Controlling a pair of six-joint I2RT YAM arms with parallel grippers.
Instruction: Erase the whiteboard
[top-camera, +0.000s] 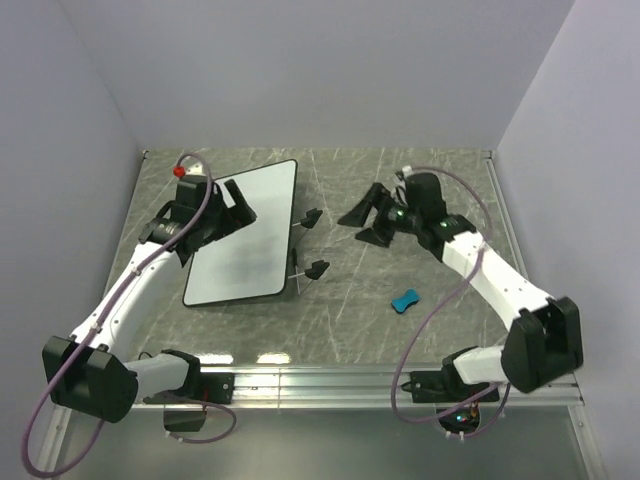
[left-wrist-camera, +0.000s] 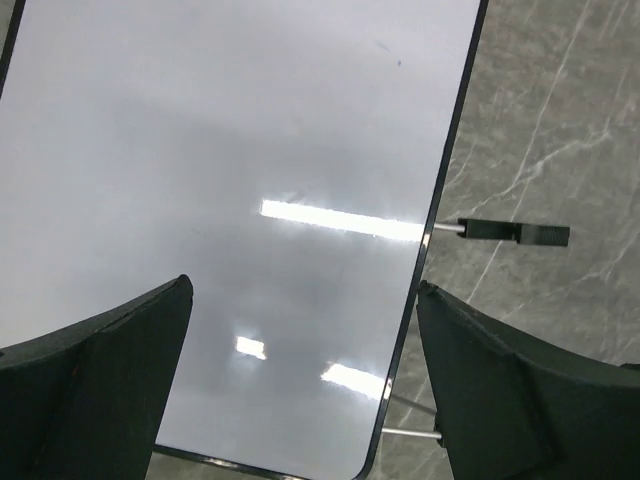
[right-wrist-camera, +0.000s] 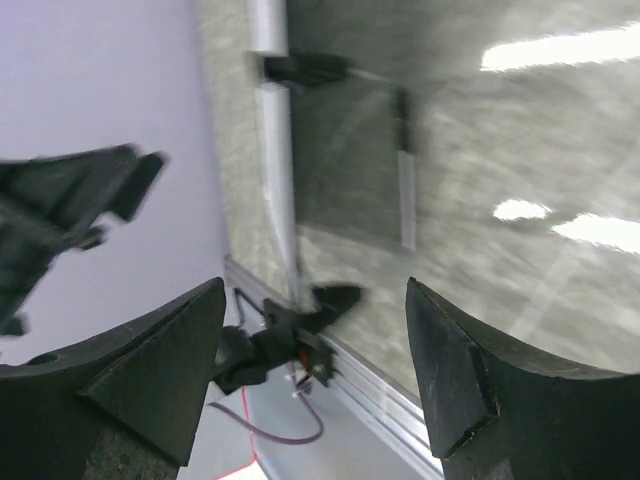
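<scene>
1. Grey, white-veined stone is the face of the one bench (top-camera: 340, 325), with pale walls on three sides of it.
2. My left hand (left-wrist-camera: 302, 300) is over the far left part of the board. Its two fingers are spread wide, with nothing between them. They do not touch the surface.
3. There is one whiteboard (top-camera: 245, 235). It sits on the left half of the bench, its long sides running away from me and slightly skewed. It has a thin black frame and rounded corners. My left wrist view shows ceiling lights glaring off the white, and two faint dark specks near one end.
4. Two black stand legs (top-camera: 313, 217) poke out past the board's right edge, one farther from me and one nearer.
5. My right hand (top-camera: 355, 226) is right of the legs and apart from them, well above bare bench. Both fingers are splayed and holding nothing. Its own camera view is blurred.
6. One small blue eraser (top-camera: 404, 300) lies on the bench nearer to me than the right hand and beside my right forearm. It is well apart from the board, and neither hand touches it.
</scene>
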